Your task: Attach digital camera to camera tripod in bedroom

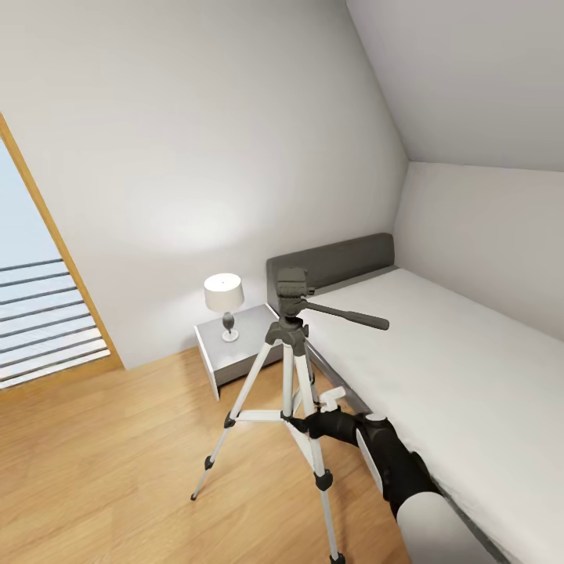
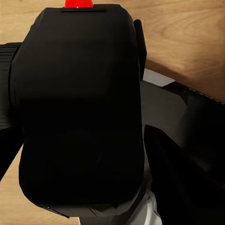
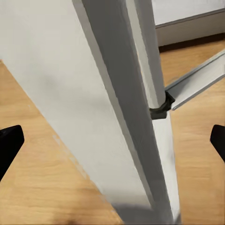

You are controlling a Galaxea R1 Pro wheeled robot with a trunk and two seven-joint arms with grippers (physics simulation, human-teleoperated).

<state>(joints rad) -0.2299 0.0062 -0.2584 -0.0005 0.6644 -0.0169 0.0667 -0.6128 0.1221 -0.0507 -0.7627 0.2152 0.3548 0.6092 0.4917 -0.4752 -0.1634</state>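
Matt black plastic camera [image 2: 79, 112], glossy red button [image 2: 78, 3]; smooth silver metal tripod [image 1: 291, 376] legs, black plastic joints; satin wood floor [image 1: 102, 470]; matt grey headboard [image 1: 337, 265].

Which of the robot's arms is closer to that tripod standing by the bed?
The right. The right gripper is at the camera tripod, fingertips either side of a leg. The left gripper is shut on the digital camera; its position relative to the tripod isn't visible.

The camera tripod [image 1: 288, 368] stands on open wood floor [image 1: 110, 462] with free room on its window side, while the bed [image 1: 454, 368] crowds its other side and the nightstand [image 1: 235, 345] (lamp [image 1: 225, 301] on top) blocks the space behind.
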